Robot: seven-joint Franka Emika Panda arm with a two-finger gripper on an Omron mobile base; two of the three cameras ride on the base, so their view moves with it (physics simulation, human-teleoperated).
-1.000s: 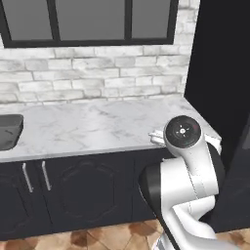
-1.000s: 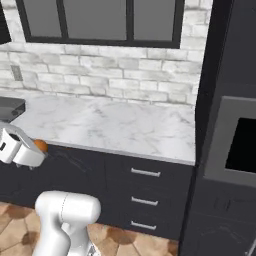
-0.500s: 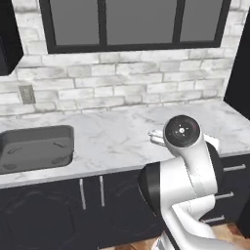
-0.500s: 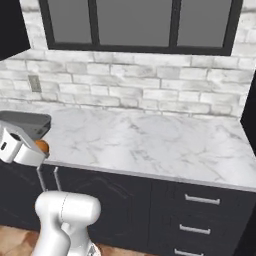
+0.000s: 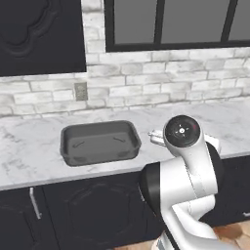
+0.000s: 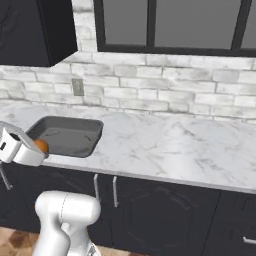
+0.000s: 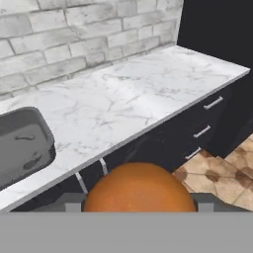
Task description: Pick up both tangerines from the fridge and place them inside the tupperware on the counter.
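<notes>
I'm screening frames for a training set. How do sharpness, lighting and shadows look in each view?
Left base view: soft, even light; the tupperware casts little shadow on the counter. Right base view: equally flat, no glare; brick joints slightly blurred. Hand view: the tangerine in the gripper looms large and smooth; counter veins look soft.

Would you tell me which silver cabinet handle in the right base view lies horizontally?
The silver handle at the far lower right, on a drawer front; the paired door handles stand upright.
</notes>
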